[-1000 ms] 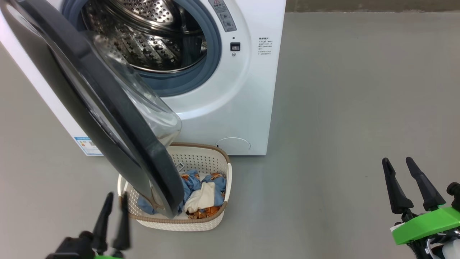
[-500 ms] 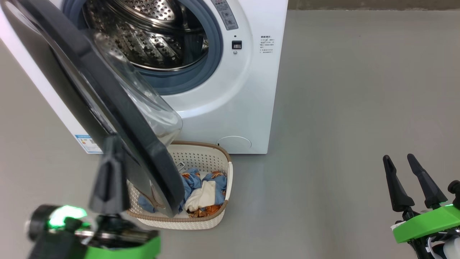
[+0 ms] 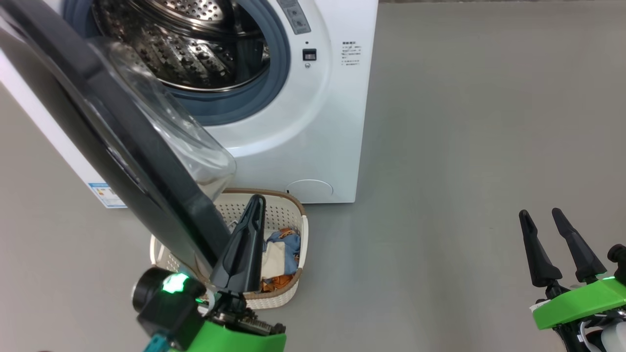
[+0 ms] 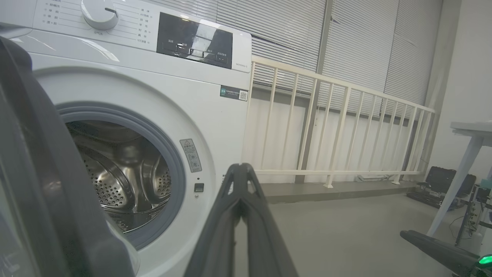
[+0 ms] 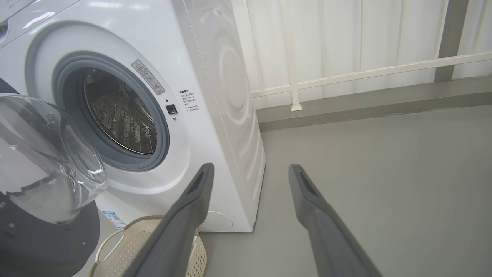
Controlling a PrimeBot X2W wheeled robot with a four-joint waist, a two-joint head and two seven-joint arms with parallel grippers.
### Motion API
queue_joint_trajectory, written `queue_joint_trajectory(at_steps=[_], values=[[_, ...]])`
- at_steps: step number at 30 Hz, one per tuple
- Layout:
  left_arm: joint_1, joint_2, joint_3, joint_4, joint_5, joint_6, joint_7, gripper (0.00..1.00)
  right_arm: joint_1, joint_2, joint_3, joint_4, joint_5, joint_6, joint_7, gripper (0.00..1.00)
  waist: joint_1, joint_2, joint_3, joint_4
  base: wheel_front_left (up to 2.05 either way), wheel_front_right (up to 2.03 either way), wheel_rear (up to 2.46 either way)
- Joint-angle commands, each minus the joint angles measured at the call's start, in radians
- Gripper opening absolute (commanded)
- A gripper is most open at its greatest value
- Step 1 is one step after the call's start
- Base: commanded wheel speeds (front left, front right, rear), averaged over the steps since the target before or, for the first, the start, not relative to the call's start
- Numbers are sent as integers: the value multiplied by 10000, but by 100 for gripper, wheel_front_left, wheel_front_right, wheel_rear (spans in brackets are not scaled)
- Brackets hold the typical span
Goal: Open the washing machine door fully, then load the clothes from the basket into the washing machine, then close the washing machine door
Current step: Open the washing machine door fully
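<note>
Washing machine door [image 3: 122, 146] hangs open just beside the left claw [image 3: 257, 200], whose two fingers are clenched together on nothing. In the head view this claw overlaps one basket [image 3: 281, 215] holding the clothes [image 3: 288, 243], before one washing machine [image 3: 318, 122]. The right claw [image 3: 540, 213], well apart, is spread and empty.

I'm scanning the washer [image 4: 215, 127] for print. Up top, rows of small characters flank the dial [image 4: 99, 12], too fine for me to read. The dark display [image 4: 194, 40] carries a line of pale captions, also unreadable. Below it sits a dark sticker [image 4: 233, 93] with a QR square at its right end. At the edge of the opening is a grey warning label [image 4: 191, 155], triangle sign on top, text blurred. Right of that is a small printed block [image 3: 351, 52]. Low on the front is a blue label [image 3: 105, 195]. I can't make out a single word or number.
</note>
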Motion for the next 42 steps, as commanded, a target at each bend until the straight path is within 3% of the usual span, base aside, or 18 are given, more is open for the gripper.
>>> queue_joint_trajectory(at_steps=[1,8,19,42], values=[[-470,51,219,241,-263,-6,-51,0,-320,-219,171,-212,89,58,-122,100,0,0,70,-87,0,0,0],[-853,51,254,1720,-772,10,-51,0,-428,-237,155,-231,97,58,-122,100,0,0,195,-213,0,0,0],[-1164,51,773,2926,-1122,168,-51,0,-434,-222,148,-273,41,58,-122,100,0,0,208,-268,0,0,0],[-1130,51,1467,3721,-1064,-4,-51,0,-358,-225,36,-375,-16,58,-122,100,0,0,201,100,0,0,0]])
